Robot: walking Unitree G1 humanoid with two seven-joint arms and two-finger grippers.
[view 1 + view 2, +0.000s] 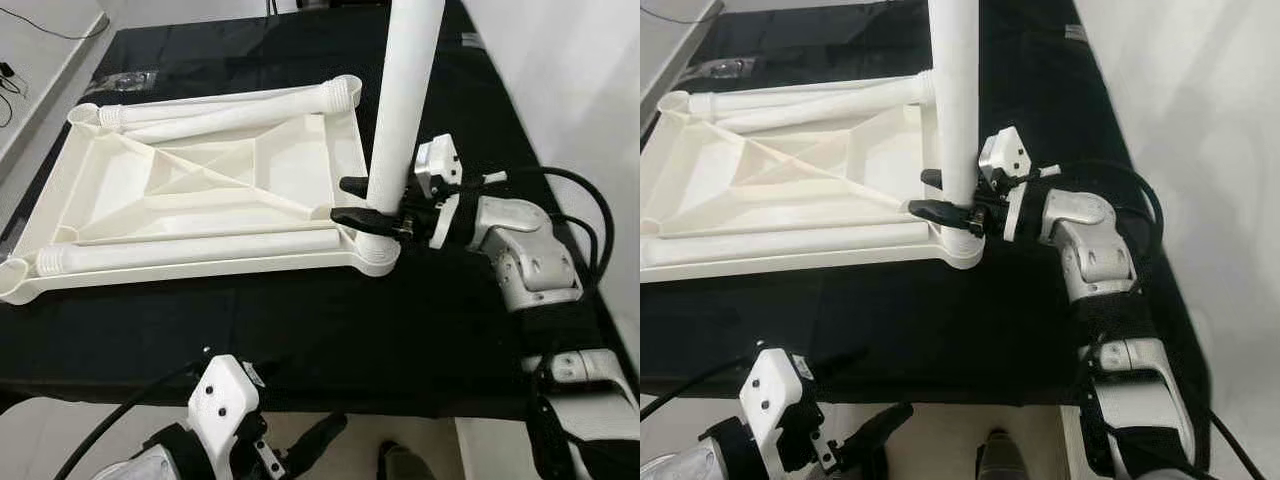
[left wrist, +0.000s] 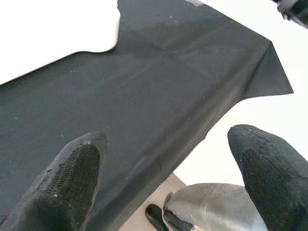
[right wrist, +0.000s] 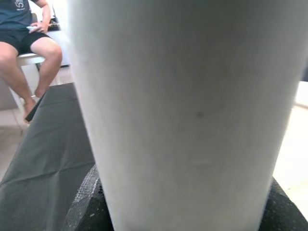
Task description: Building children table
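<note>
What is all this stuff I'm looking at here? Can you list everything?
White plastic tabletop: one, upside down on the black cloth.
White plastic table legs: four; one upright leg in the near right corner socket, three loose legs lying on the tabletop.
Black cloth: one, covering the work surface.
Seated person: one, in the background of the right wrist view.
Right gripper: black fingers clamped on the upright leg.
Left gripper: open, low at the cloth's near edge.
</note>
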